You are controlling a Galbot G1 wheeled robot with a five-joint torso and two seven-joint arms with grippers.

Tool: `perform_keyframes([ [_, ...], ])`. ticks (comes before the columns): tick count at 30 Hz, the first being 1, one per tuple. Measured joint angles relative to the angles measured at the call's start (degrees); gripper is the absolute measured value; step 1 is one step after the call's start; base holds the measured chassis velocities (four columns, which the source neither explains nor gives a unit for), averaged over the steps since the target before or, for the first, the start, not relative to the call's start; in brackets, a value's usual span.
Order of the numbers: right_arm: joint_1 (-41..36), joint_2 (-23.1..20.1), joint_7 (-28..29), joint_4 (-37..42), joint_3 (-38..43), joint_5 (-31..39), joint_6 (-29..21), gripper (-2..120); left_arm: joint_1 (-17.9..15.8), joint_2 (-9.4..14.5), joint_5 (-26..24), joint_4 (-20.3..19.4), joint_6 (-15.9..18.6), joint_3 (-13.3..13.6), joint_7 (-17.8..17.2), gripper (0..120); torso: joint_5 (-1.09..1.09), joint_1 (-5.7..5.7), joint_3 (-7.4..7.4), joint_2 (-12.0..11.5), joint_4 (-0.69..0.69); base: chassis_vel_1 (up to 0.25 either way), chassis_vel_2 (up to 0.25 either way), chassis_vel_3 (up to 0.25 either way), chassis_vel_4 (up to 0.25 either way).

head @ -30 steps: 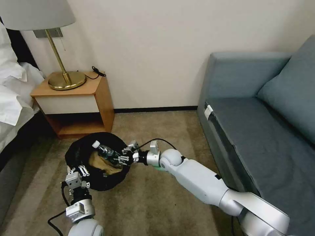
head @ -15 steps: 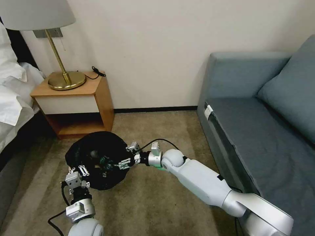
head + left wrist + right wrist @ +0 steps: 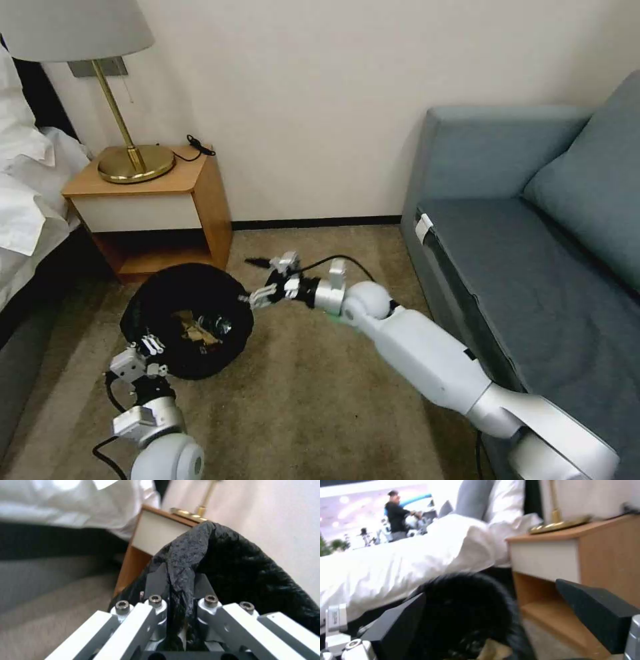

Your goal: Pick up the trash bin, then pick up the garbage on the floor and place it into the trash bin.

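The trash bin (image 3: 175, 291), lined with a crinkly black bag, hangs low over the carpet in front of the nightstand. My left gripper (image 3: 145, 351) is shut on its near rim; in the left wrist view the fingers (image 3: 156, 580) pinch a fold of the black bag (image 3: 233, 567). Inside the bin lie garbage items: a small clear bottle (image 3: 219, 325) and a crumpled brown paper bag (image 3: 193, 335). My right gripper (image 3: 253, 280) is open and empty, just outside the bin's far right rim. Its dark fingers (image 3: 596, 612) frame the black bag (image 3: 463, 600) in the right wrist view.
A wooden nightstand (image 3: 157, 207) with a brass lamp (image 3: 133, 160) stands just behind the bin. A bed with white linen (image 3: 27, 193) is at the left, and a blue-grey sofa (image 3: 533, 253) fills the right. Open carpet (image 3: 300, 400) lies between the arms.
My right gripper let the bottle go into the bin, then drew back out past the rim toward the wall. The left arm and the bin shifted slightly left.
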Motion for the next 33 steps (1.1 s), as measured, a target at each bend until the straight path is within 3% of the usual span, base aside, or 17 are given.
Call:
perform_keyframes([
  [1,-0.1,-0.3,0.0,-0.1,1.2,0.3,0.0,100,-0.5,0.1,-3.2,0.0,0.0,-0.3,-0.3,0,0.00,0.00,0.00,0.0,0.01,0.000,0.000,0.000,0.000],
  [9,-0.4,-2.0,-0.8,-0.7,4.1,0.7,0.0,100,-2.9,0.1,-13.4,2.3,0.6,-1.4,-1.1,0,-0.01,0.00,0.00,0.0,0.01,0.000,0.000,0.000,0.000],
  [11,-1.1,-2.7,-1.4,-0.4,4.6,0.6,-0.2,100,-4.5,0.0,-18.5,3.5,1.4,-2.0,-2.0,0,0.00,0.00,0.00,0.0,0.01,0.000,0.000,0.000,0.000],
  [15,-1.5,-2.9,-1.9,-0.1,5.2,0.2,-0.4,100,-6.7,-0.1,-22.2,5.5,2.1,-2.3,-2.8,0,-0.01,0.00,0.00,0.0,0.01,0.000,0.000,0.000,0.000],
  [24,-2.1,-2.6,-2.5,-0.2,6.3,-1.0,-0.6,100,-9.7,0.2,-24.1,11.9,3.2,-2.6,-4.4,0,-0.02,0.00,0.00,0.0,0.02,0.000,0.000,0.000,0.000],
  [25,-2.3,-2.6,-2.6,-0.2,6.5,-1.3,-0.7,100,-10.1,0.4,-24.2,12.8,3.4,-2.6,-4.3,7,0.03,0.00,0.00,0.0,0.02,0.000,0.000,0.000,0.000],
  [28,-2.3,-2.6,-2.6,-0.2,6.5,-1.3,-0.7,100,-10.1,0.5,-24.2,12.9,3.5,-2.5,-4.3,8,0.01,0.00,0.00,0.0,0.02,0.000,0.000,0.000,0.000],
  [29,-2.5,-2.7,-2.6,-0.4,6.7,-1.6,-0.8,100,-10.2,0.7,-23.9,12.9,4.1,-2.4,-4.2,19,0.00,0.00,0.00,0.0,0.02,0.000,0.000,0.000,0.000],
  [33,-2.6,-2.6,-2.1,-0.4,6.9,-1.7,-0.8,100,-9.9,1.0,-21.7,12.8,4.4,-2.3,-4.1,31,-0.01,0.00,0.00,0.0,0.00,0.000,0.000,0.000,0.000],
])
